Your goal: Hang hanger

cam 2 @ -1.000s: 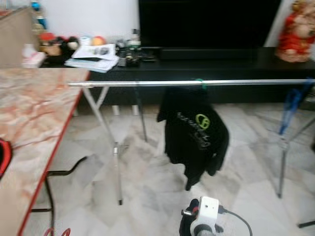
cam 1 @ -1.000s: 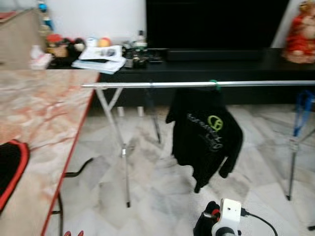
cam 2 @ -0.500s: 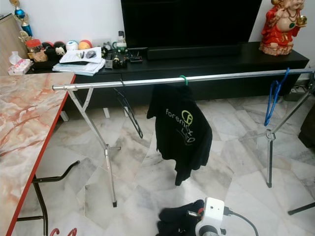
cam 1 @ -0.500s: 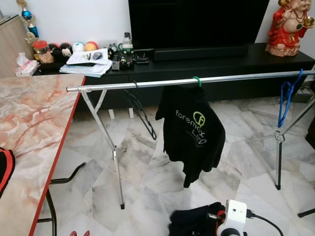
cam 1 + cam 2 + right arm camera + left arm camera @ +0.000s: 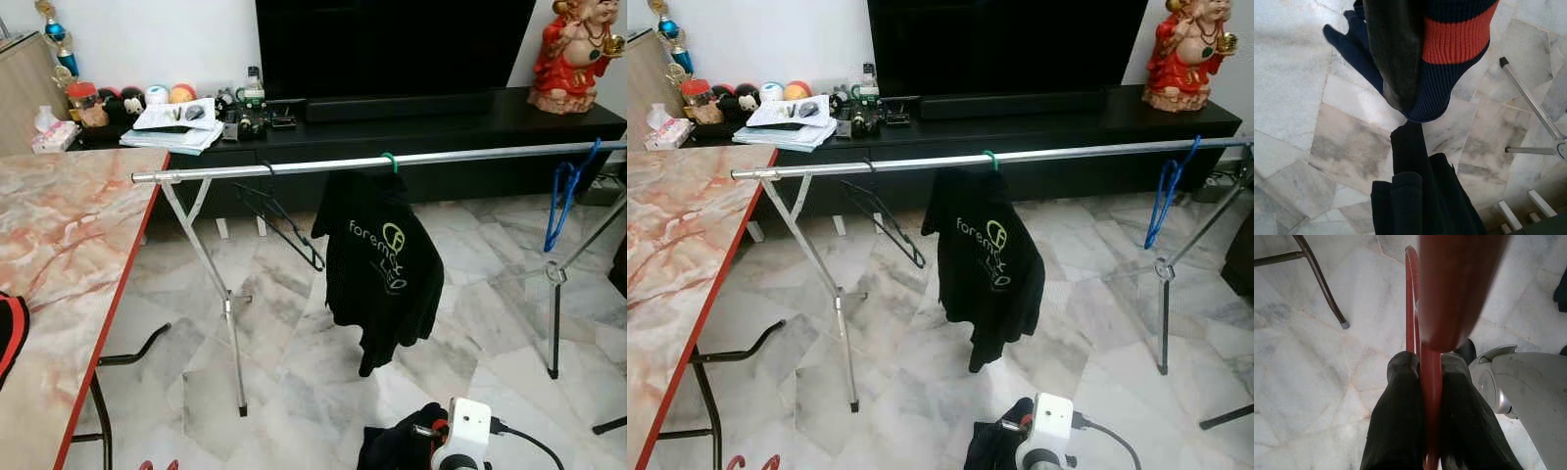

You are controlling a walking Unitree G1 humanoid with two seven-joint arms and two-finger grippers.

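My left gripper is shut on a red hanger, held low over the marble floor; the hanger's red tips peek in at the bottom edge of the left eye view. My right gripper is shut on a dark garment with a navy and orange knit band, which hangs as a dark bundle beside the white wrist camera. Ahead stands a silver clothes rail. On it hang a black hoodie on a green hook, a tilted empty black hanger and a blue hanger.
A marble-topped table with a red edge runs along my left, a red and black item lying on it. The rail's crossed legs stand on the floor. Behind is a black TV console with clutter and a red statue.
The view has steadied after a blurred shift. The black hanger and the hoodie have swung on the rail. The dark garment at my right gripper has drawn in to the right.
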